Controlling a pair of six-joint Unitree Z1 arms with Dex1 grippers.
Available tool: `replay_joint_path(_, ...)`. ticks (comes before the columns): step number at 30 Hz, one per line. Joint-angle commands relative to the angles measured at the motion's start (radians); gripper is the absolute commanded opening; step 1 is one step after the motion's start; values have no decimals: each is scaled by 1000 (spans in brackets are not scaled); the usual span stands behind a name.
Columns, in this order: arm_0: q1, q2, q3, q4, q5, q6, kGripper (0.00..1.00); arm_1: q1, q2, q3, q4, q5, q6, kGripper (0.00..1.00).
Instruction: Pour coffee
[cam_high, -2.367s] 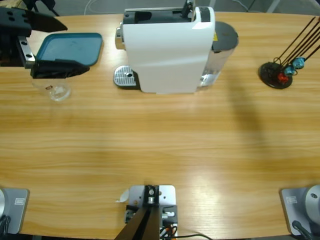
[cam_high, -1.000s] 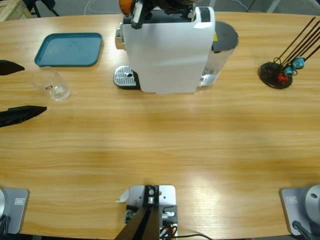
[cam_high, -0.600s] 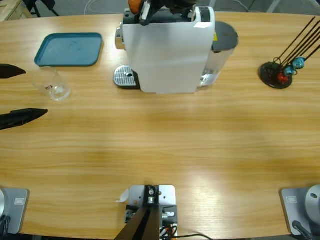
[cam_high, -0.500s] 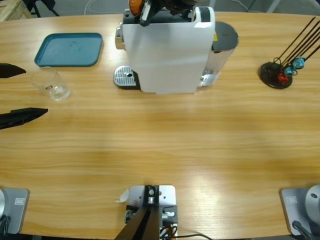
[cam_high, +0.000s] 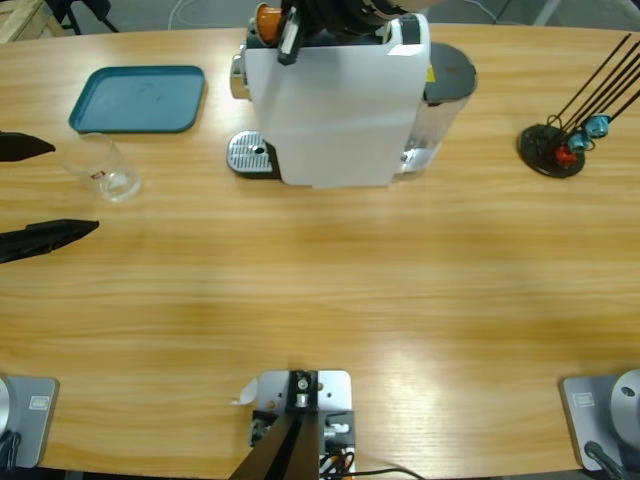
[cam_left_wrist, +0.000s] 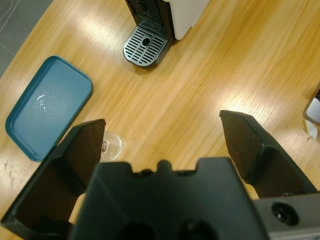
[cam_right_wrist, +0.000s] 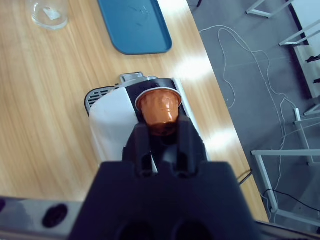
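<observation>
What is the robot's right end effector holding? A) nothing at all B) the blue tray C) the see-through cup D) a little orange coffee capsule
D. In the right wrist view the right end effector grips a small orange capsule above the white coffee machine, while the clear cup and blue tray sit apart on the table.

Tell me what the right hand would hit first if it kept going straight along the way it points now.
Most likely the open top of the white coffee machine: the right hand, holding the orange capsule, points at it, though depth is uncertain.
</observation>
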Motion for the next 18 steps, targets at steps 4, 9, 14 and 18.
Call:
replay_joint_path(4,8,-1,35,-19,17,-10,998,-10,39,50,2,11,15,0)
replay_joint_path(9,9,-2,37,-18,17,-13,997,-10,38,50,13,7,33,108)
replay_joint_path(14,21,-1,37,-19,17,-14,998,-10,36,52,10,-11,46,414)
replay_joint_path(18,21,0,43,-25,17,-17,997,-11,32,58,6,-25,50,621)
